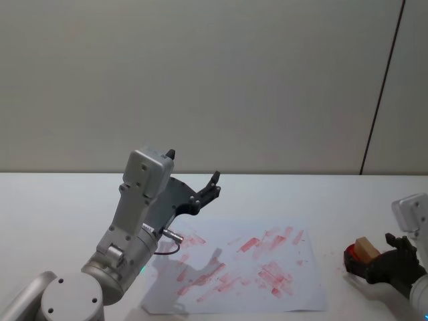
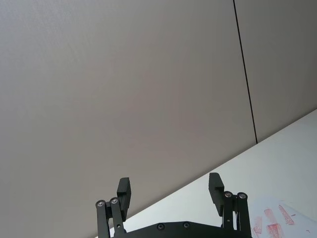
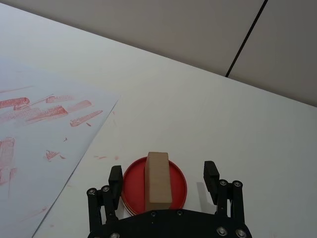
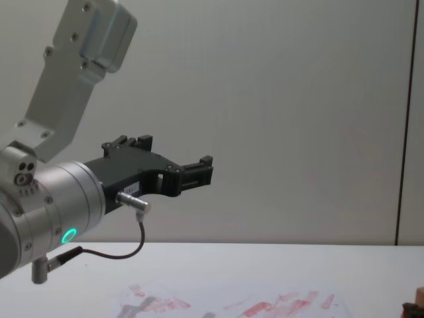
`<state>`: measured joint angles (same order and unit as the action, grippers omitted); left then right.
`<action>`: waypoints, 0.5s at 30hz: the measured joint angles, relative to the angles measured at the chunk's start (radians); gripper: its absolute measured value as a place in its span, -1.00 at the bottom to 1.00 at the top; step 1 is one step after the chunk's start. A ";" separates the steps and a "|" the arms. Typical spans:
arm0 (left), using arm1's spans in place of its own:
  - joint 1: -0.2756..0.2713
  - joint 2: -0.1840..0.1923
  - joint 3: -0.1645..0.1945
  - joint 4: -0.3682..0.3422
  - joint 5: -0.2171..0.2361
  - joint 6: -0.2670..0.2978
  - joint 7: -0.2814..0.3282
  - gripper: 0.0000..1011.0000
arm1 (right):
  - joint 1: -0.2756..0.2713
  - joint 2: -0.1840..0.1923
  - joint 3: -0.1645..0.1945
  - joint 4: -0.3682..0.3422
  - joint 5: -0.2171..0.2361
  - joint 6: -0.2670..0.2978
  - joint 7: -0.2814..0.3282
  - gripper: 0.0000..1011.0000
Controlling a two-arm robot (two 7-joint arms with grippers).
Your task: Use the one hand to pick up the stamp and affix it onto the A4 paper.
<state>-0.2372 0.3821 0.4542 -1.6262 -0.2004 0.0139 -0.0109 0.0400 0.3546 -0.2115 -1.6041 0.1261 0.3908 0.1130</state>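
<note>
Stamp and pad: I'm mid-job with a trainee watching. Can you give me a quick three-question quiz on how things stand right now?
1. True or false: the stamp lies on the red ink pad.
2. The right gripper is: A) shut on the stamp; B) open, with a finger on each side of the stamp and not touching it; C) shut and empty.
3. Which gripper is raised in the air, open and holding nothing?

Key: 1 true; 2 B; 3 the left gripper.
</note>
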 joint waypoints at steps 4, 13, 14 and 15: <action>0.000 0.000 0.000 0.000 0.000 0.000 0.000 0.98 | -0.003 -0.002 0.000 -0.002 0.004 0.003 -0.001 0.98; 0.000 0.000 0.000 0.000 0.000 0.000 0.000 0.98 | -0.006 -0.005 0.000 -0.002 0.006 0.007 -0.002 0.98; 0.000 0.000 0.000 0.000 0.000 0.000 0.000 0.98 | -0.006 -0.005 0.000 -0.002 0.006 0.007 -0.003 0.98; 0.000 0.000 0.000 0.000 0.000 0.000 0.000 0.98 | -0.006 -0.005 0.000 -0.002 0.007 0.007 -0.003 0.97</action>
<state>-0.2371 0.3821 0.4542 -1.6262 -0.2004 0.0139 -0.0109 0.0339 0.3494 -0.2114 -1.6058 0.1326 0.3981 0.1103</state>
